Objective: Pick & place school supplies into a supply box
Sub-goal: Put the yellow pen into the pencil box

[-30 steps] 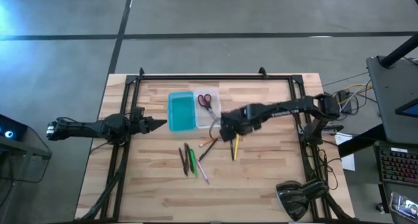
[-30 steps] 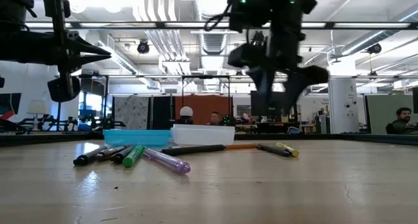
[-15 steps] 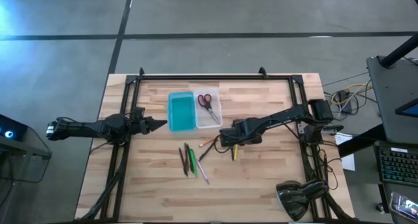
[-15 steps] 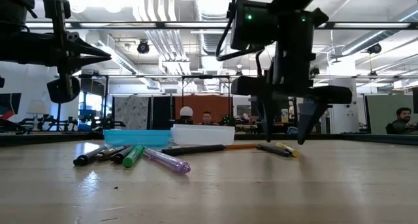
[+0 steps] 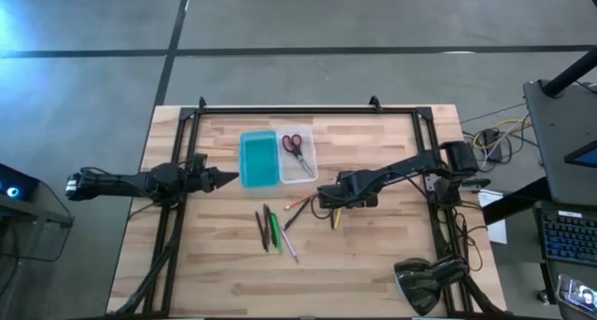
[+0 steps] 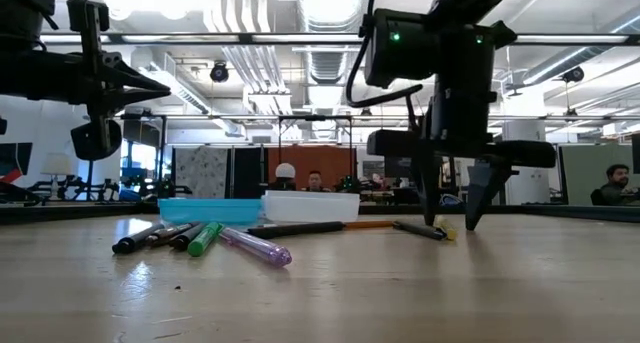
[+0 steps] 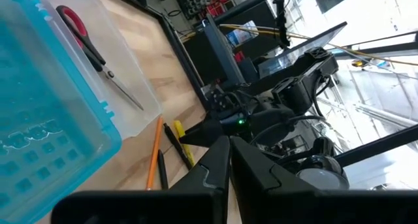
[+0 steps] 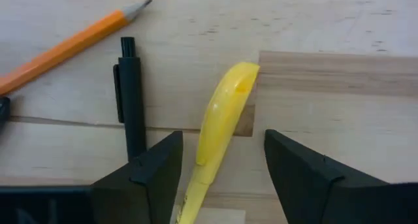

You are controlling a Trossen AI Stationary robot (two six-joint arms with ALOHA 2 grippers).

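Right arm stretched low across the wooden table [image 5: 392,255], right gripper [image 8: 221,160] pointing down, fingers spread either side of the yellow pen [image 8: 219,123], not closed on it, black pen [image 8: 130,96] just beside. Left gripper [image 5: 224,178] held level above the table beside the supply box [image 5: 260,160], fingers together, holding nothing. Red-handled scissors [image 5: 295,146] lying in the box's clear half; teal half bare. Other pens [image 5: 272,229] loose on the table.
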